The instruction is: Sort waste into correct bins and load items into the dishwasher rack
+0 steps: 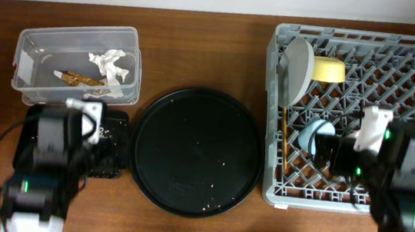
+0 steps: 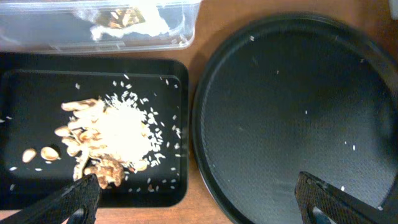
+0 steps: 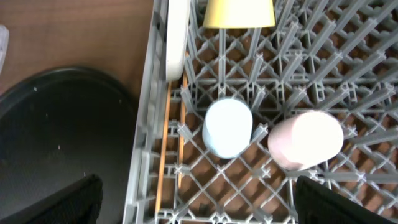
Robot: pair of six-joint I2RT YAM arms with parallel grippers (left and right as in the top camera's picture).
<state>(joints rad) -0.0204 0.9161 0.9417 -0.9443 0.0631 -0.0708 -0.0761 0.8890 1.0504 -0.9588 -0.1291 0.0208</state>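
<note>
- Overhead: dishwasher rack (image 1: 272, 100) on the right, clear tub (image 1: 21, 65) far left, large round black tray (image 1: 196, 152) between them.
- In the rack, the plate (image 1: 299, 68) stands on edge by the left wall. The yellow bowl (image 1: 328, 69) lies on its side just beside it, and the chopsticks (image 1: 284, 147) lie along the left wall.
- Right wrist: light blue cup (image 3: 228, 126) and pink cup (image 3: 306, 140) sit side by side among the pegs (closed ends face the camera).
- Right gripper (image 3: 199, 199) has its fingers spread wide and hovers over the rack near the two cups.
- The tub holds the crumpled tissue (image 1: 111, 63) and the foil wrapper (image 1: 80, 79).
- Left wrist: food scraps (image 2: 106, 140) (brown bits plus white grains) are piled in the shallow black tray (image 2: 168, 186), which sits just beside the tub and the round tray.
- Left gripper (image 2: 199, 193) has its fingers spread wide and hangs over the gap between the shallow tray and the round tray.
</note>
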